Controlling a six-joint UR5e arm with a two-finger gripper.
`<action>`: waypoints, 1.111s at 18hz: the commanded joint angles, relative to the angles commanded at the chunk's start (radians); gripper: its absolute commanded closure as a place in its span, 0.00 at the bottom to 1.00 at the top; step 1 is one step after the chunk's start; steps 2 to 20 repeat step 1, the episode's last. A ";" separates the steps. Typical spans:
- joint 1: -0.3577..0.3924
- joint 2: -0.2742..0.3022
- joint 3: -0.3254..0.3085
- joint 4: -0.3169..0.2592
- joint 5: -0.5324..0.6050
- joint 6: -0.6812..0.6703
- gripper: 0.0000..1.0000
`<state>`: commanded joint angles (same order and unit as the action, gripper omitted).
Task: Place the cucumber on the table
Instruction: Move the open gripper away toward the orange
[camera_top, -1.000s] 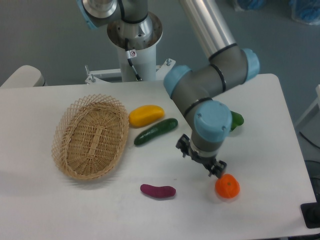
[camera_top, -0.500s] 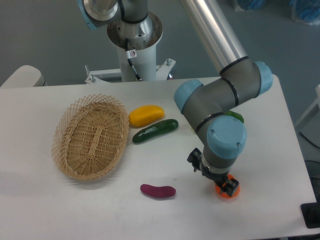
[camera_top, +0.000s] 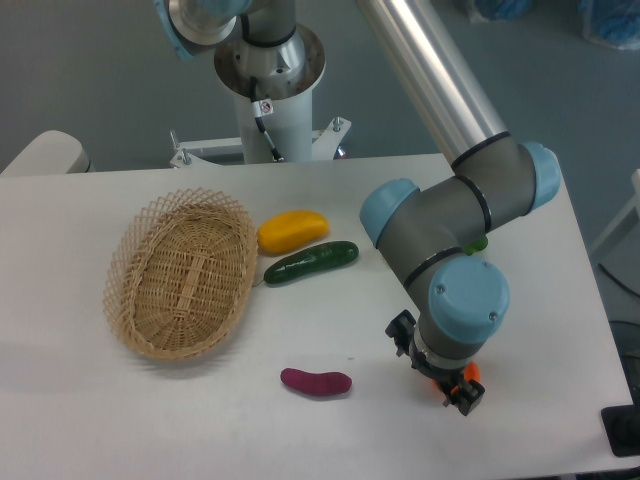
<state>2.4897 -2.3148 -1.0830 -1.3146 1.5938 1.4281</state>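
Cucumber (camera_top: 311, 263) lies on the table (camera_top: 90, 410), just right of the basket (camera_top: 182, 273) and touching the yellow fruit (camera_top: 292, 230) — slightly flatter in angle than a second ago. Gripper (camera_top: 452, 380) has travelled down and right, now over the orange (camera_top: 467, 372), which it largely hides; its jaws are open and grasp nothing. Purple oblong (camera_top: 316, 382) unchanged — well apart from the cucumber.

Grey arm (camera_top: 440, 215), blue caps, seemingly black gripper (camera_top: 440, 372)
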 joint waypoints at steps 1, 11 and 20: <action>0.000 0.000 0.000 0.000 0.002 0.000 0.00; 0.000 0.000 0.000 0.000 0.002 0.000 0.00; 0.000 0.000 0.000 0.000 0.002 0.000 0.00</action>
